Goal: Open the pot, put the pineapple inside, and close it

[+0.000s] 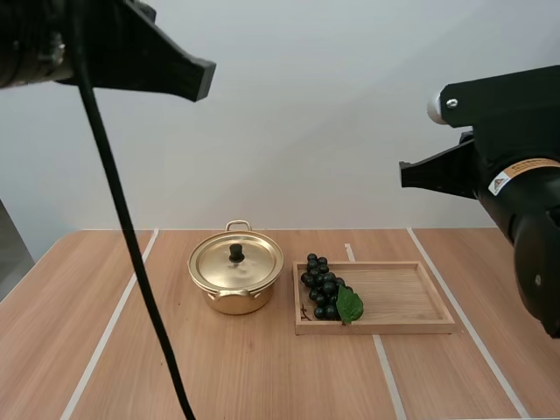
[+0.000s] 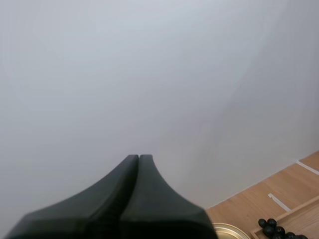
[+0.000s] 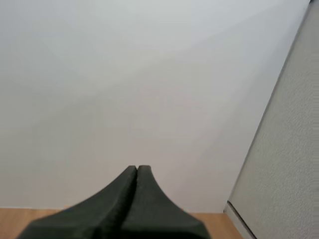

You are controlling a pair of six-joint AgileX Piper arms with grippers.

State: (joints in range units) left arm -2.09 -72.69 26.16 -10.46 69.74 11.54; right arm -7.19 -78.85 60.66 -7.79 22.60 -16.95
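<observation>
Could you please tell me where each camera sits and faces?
High view: behind and above the bases, looking forward and down at pot, grapes, wooden tray; left hand, right hand show.
Left wrist view: on left arm, facing forward; left hand shut.
Right wrist view: on right arm, facing forward; right hand shut.
Shared: high and left wrist views show pot, grapes.

A wooden tray (image 1: 402, 296) lies flat on the table (image 1: 227, 376), well below the right gripper (image 1: 404, 175) and slightly toward the left gripper (image 1: 205, 80), with its long side running across. The tabletop of light wood carries white tape lines (image 1: 109, 328) running away from the arms. One lies far beneath the left gripper, one passes under the tray, and one runs just beside the tray's end on the right gripper's side.
</observation>
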